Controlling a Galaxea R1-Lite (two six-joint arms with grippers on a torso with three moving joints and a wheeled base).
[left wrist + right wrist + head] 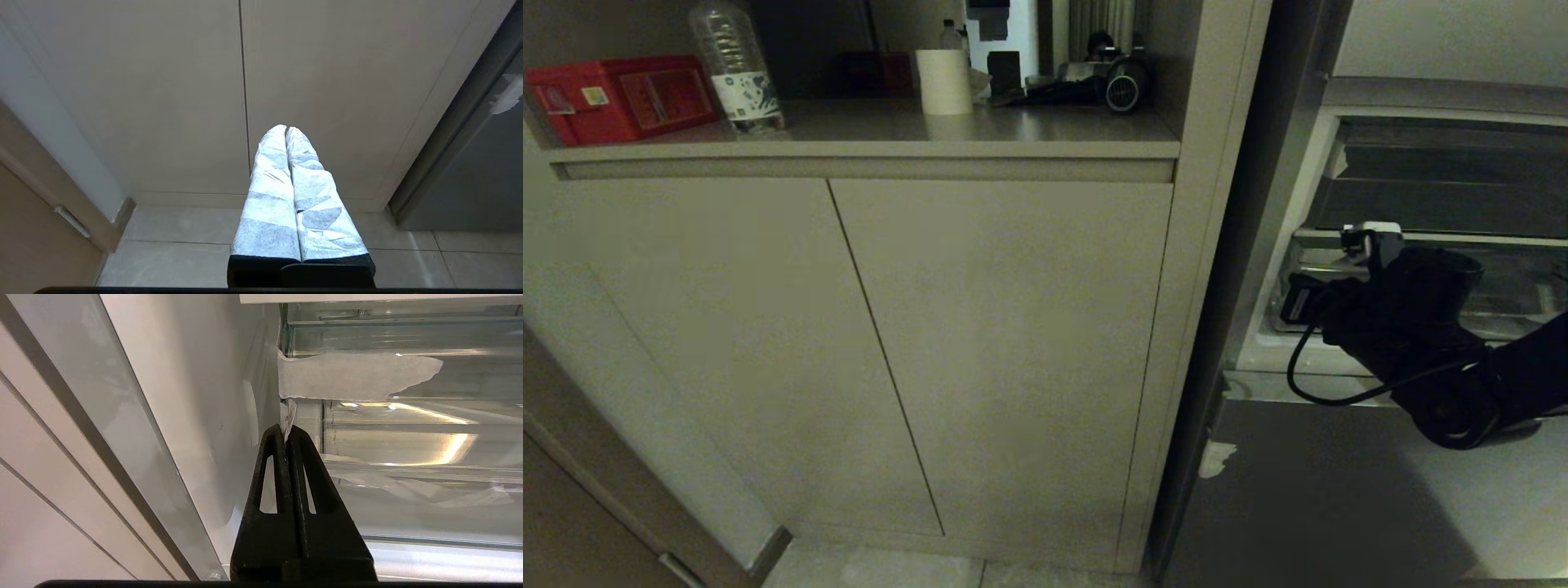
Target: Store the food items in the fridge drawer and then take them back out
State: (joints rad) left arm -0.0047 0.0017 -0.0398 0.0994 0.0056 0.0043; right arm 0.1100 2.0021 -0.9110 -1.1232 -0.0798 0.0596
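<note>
- A beige cabinet (866,351) with two flat doors fills the left and middle of the head view, under a countertop (980,126) running across the upper left.
- The open fridge (1445,163) takes the right side of that view, its inside pale and its shelves dark.
- The fridge drawer (408,428), a clear plastic bin, sits in the lower part of the fridge opening; in the right wrist view it fills the upper right, with a torn white sticker scrap (351,375) across its front.
- The right arm (1421,343), black and cabled, reaches in from the right edge toward the drawer's left end.
- The right gripper (288,430) has its black fingers pressed together at the drawer's left front corner, pinching a small white scrap (290,412) that hangs there.
- The left gripper (287,130), in pale wrapped fingers, is closed on nothing and points at the cabinet doors above the tiled floor (184,249).
- On the countertop stand a red box (621,98), a clear water bottle (735,65) and a pale roll (943,82).
- The food items are not visible in any view.
</note>
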